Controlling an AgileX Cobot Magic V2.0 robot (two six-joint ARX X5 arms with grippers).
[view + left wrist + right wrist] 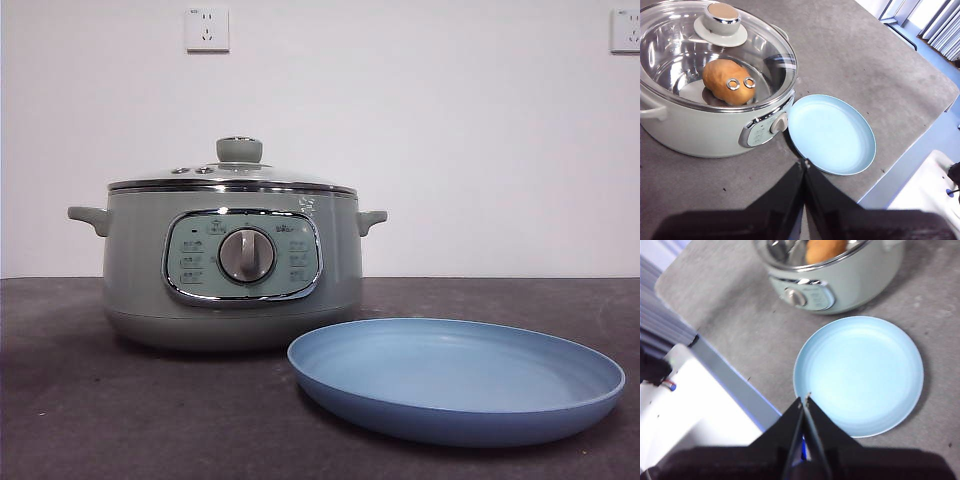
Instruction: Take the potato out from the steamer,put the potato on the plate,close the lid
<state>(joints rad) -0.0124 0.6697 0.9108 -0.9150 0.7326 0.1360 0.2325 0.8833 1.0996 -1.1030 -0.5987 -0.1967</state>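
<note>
Potato (729, 82) lying flat inside the steamer (700, 131), long axis level, under the glass lid (720, 22), hidden in front view, empty plate (455, 378) beside, left gripper (804, 164) and right gripper (804, 401) both closed, hovering clear.

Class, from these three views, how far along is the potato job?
Nothing is done yet. The lid sits on the steamer, the potato lies inside under the glass, and the plate is bare. Nothing is in hand: left gripper and right gripper are shut, holding nothing. Every step remains.
</note>
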